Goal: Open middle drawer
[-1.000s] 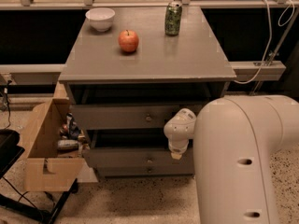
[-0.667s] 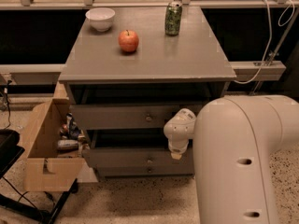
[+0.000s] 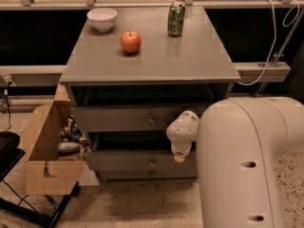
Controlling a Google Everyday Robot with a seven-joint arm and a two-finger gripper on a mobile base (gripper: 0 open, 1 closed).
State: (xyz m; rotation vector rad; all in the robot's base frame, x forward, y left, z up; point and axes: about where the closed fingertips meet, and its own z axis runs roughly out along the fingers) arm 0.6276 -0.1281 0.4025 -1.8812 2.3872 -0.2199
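The grey cabinet (image 3: 142,61) shows drawer fronts stacked under its top. The upper front (image 3: 118,118) carries a small round knob (image 3: 151,120). The middle drawer (image 3: 123,159) lies below it with its own round knob (image 3: 152,163), and it seems to stand a little proud of the front beneath it. My gripper (image 3: 179,156) hangs from the white wrist (image 3: 183,127), with its tan tip just right of the middle drawer's knob, at the level of the drawer's top edge. The wrist hides most of the fingers.
My bulky white arm (image 3: 251,165) fills the lower right. On the cabinet top stand a white bowl (image 3: 101,19), a red apple (image 3: 130,41) and a green can (image 3: 176,18). An open cardboard box (image 3: 47,151) with clutter sits left of the drawers. A cable (image 3: 273,42) hangs at the right.
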